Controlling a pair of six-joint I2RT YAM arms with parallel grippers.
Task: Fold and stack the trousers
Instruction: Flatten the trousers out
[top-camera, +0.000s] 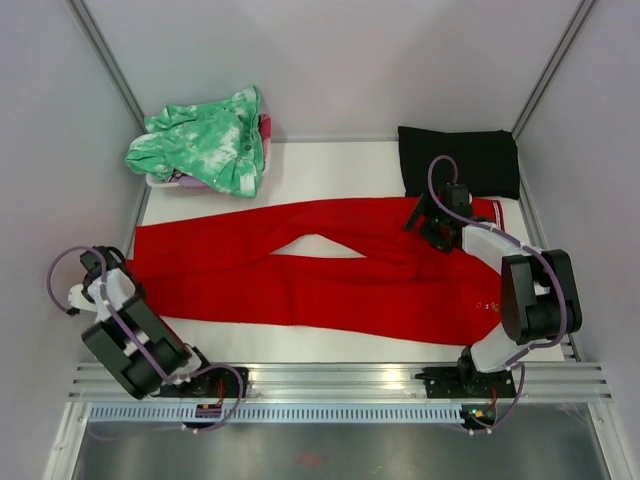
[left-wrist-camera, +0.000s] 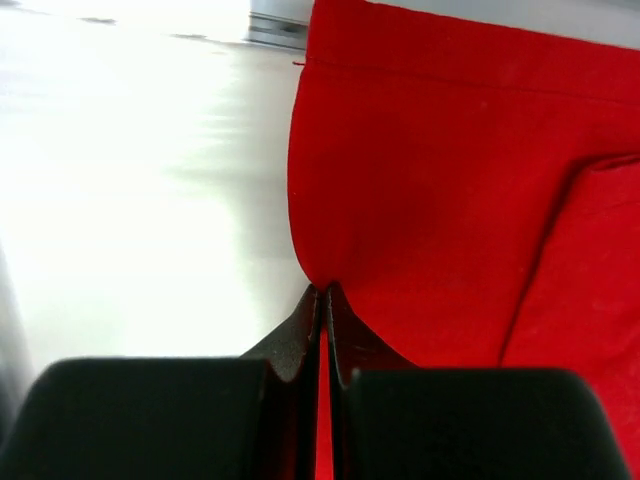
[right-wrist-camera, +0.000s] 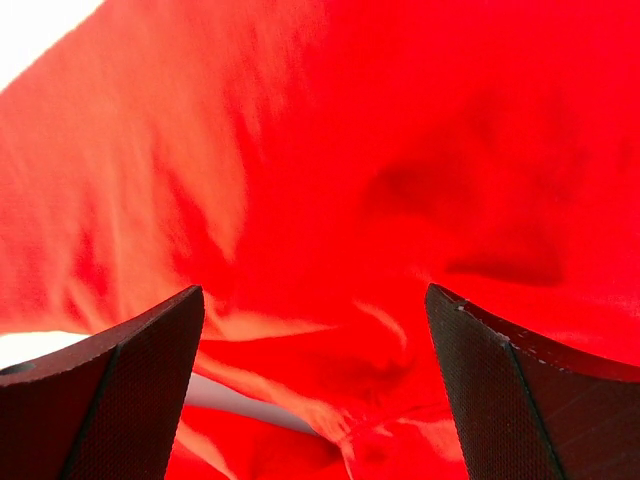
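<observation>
**At the table's near-left side, a thin pinch on soft red cloth**

Nearest the front edge of the table (top-camera: 250, 340), on its left side, the left gripper (left-wrist-camera: 325, 300) has its jaws pressed together with a sliver of red fabric between them. It is clamped on the hem end of the trousers (top-camera: 330, 285). The trousers lie flat and full length across the table's middle, legs toward its left side and waist toward its right, with a slim gap of bare table between the legs. Over the waist end, on the table's right side, the right gripper (right-wrist-camera: 312, 295) has its jaws wide apart and grips nothing. From so close a view I cannot tell whether its tips touch the fabric.

Judging by the rumples, the cloth is light and limp. It will likely sag and drag rather than keep its shape, so a pinch at one spot would lift only a peak. The best holds look to be the edges, hem and waistband, with both ends raised together.

At the table's far-right corner lies a black folded cloth (top-camera: 460, 160). At its far-left corner lies a green-and-white garment (top-camera: 205, 140).
</observation>
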